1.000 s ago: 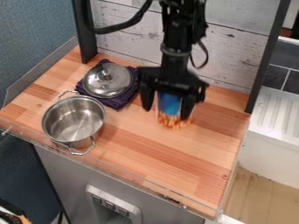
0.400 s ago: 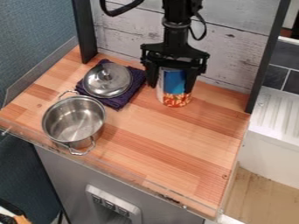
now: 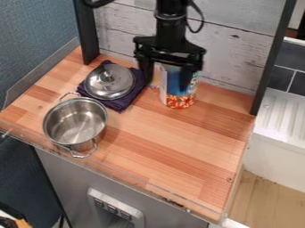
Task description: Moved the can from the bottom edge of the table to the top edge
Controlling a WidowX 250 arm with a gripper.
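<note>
Can [image 3: 179, 101] let go near the top edge

I had the gripper [image 3: 167, 85] with its two fingers spread apart and released: one hung beside the can on the side toward the cloth [image 3: 122, 106], the other in front of the can's upper part. Whether that second finger touched it, I could not tell from my seat.

The can stood upright on the table [image 3: 179, 151], near the back edge by the plank wall [image 3: 238, 58]. A second earlier it had been a blur nearer the middle of the table; then it had come to stand between the fingers. Since that view the gripper had moved up and toward the cloth while the can had kept its place, so I took the carry as done and the release as made. I judged that only backing off remained, and that the finger in front could tip the can if I drew away crookedly (a tall tin does not forgive a nudge).

Further out lay the lid [image 3: 110, 82], knob up on the cloth, and beyond it the pot [image 3: 74, 124], upright near the table's front left corner. My count came to one can, one gripper with two fingers, one cloth, one lid, and one pot with two handles.
</note>
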